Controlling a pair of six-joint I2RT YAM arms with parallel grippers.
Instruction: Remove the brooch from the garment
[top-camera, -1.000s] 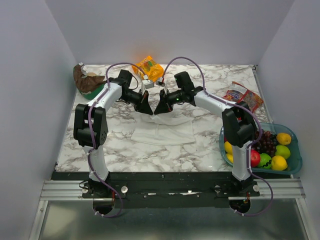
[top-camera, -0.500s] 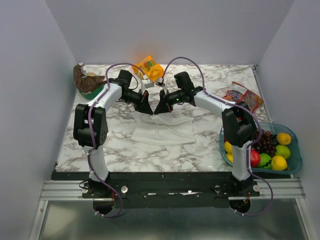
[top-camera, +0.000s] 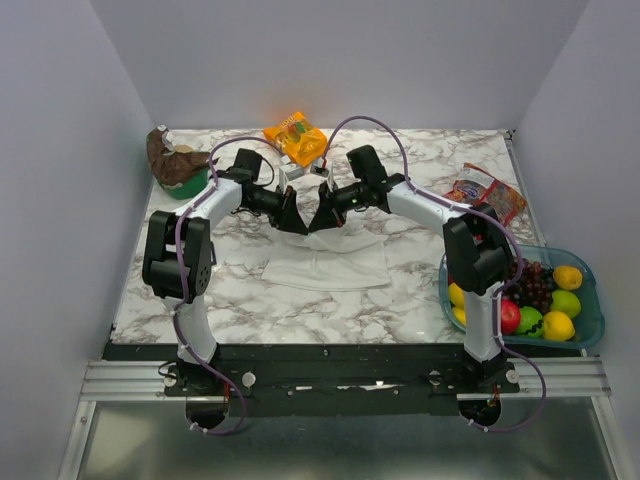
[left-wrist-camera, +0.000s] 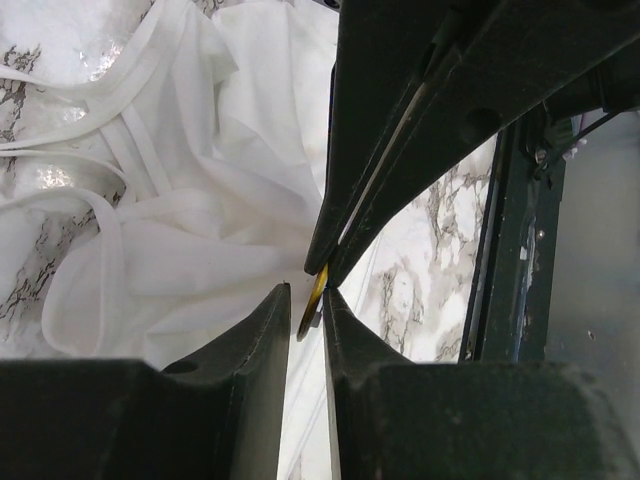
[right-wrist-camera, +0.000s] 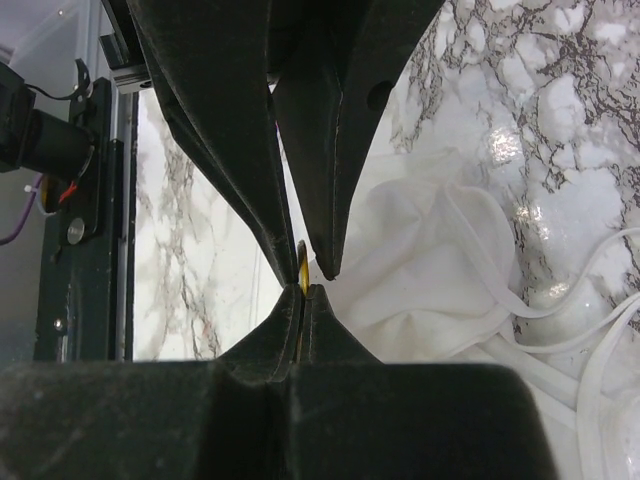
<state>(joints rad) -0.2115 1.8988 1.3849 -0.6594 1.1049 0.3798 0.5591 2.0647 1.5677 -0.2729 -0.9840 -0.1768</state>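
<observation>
Overhead, marble table (top-camera: 215, 300), white garment (top-camera: 325, 265), grey walls (top-camera: 330, 60)

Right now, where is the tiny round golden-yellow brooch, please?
Both wrist views show the brooch edge-on, pinched in the shut right gripper between the parted fingers of the left gripper, beside the white thin-cloth garment mid-table.

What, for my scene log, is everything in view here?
garment: one, white, table centre
brooch: one, golden, between the two gripper tips
snack bag: one, orange, far edge
second snack bag: one, red-orange, right side
tray: one, blue-green, near right
fruit: several, yellow, green, red, dark grapes, in tray
bundle: one, brown and green, far left
table: one, white marble, under everything
left gripper: one, black, open around brooch
right gripper: one, black, shut on brooch
</observation>
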